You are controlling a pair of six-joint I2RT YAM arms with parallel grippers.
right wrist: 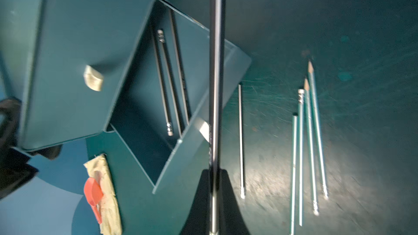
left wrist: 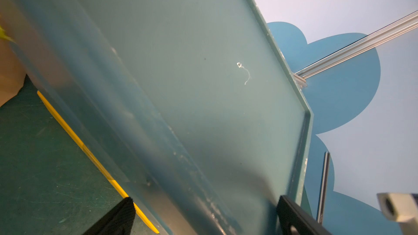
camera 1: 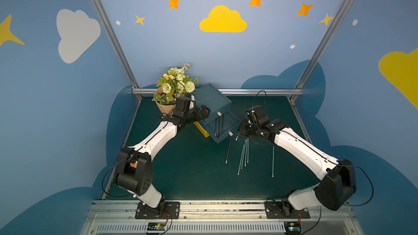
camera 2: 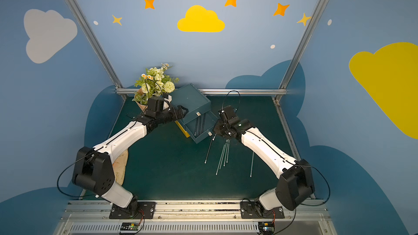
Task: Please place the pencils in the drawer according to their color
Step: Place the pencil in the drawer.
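Right claw (right wrist: 216,174) is clenched on a black pencil (right wrist: 216,64), just beside the front corner of the open drawer (right wrist: 181,163). Three black pencils (right wrist: 168,87) lie inside. On the mat (camera 1: 192,172): one dark pencil (camera 1: 228,149), four grey-green pencils (camera 1: 243,153), and a fifth pale pencil (camera 1: 273,161) lying apart. Left claw (left wrist: 203,218) is released, fingers spread close against the cabinet (left wrist: 181,64).

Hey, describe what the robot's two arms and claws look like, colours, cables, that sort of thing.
Both arms match: the left arm and right arm have smooth white shells between bulky black joint housings, each bolted to a black base plate. Thin black cables loop off them. The left claw and right claw have flat black tapered fingers.
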